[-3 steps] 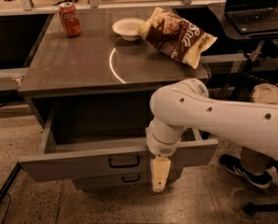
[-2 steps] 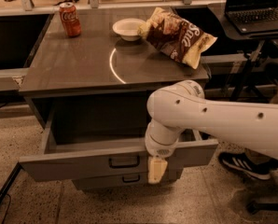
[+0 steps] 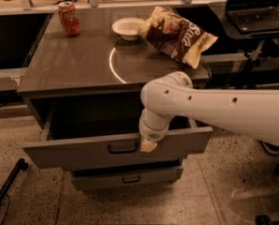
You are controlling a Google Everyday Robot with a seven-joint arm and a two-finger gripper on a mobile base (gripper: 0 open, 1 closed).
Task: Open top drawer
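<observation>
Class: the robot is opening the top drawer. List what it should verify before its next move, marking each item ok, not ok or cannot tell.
1. Top drawer pulled out of the cabinet, inside showing: ok.
2. Gripper at the drawer front, just right of the handle: ok.
3. Gripper's hold on the handle: cannot tell.
4. Lower drawer set further back than the top drawer: ok.
5. Soda can upright on the cabinet top, bowl and chip bag well back from the front edge: ok.
</observation>
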